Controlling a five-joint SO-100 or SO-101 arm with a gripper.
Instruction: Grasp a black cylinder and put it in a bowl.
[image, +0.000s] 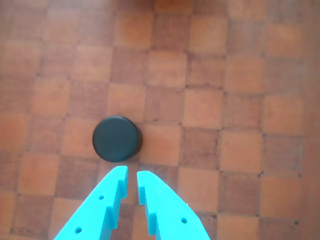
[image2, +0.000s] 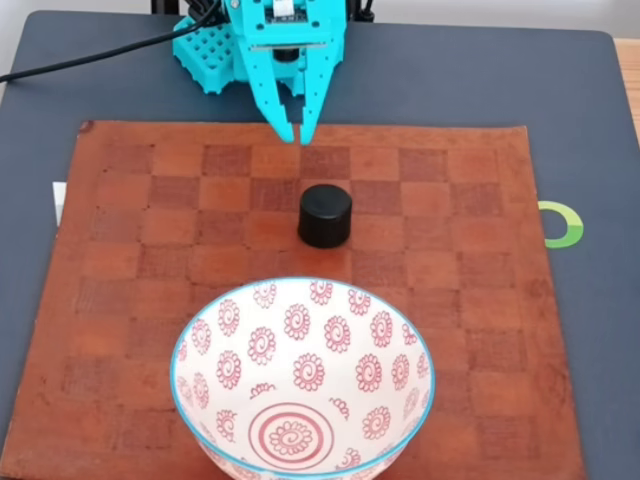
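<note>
The black cylinder (image2: 325, 215) stands upright on the brown checkered mat, just beyond the bowl (image2: 300, 375), a white bowl with red spiral flowers and a light-blue rim at the front of the fixed view. My turquoise gripper (image2: 296, 133) hangs behind the cylinder, tips pointing down, apart from it. In the wrist view the cylinder (image: 117, 138) lies just ahead of the gripper (image: 131, 175) and slightly left of the gap. The fingers stand close with a narrow slit between the tips and nothing in them.
The checkered leather mat (image2: 130, 300) covers most of a dark grey table (image2: 590, 120). The arm's turquoise base (image2: 210, 45) and a black cable (image2: 90, 58) sit at the back left. A green ring mark (image2: 565, 224) lies at the mat's right.
</note>
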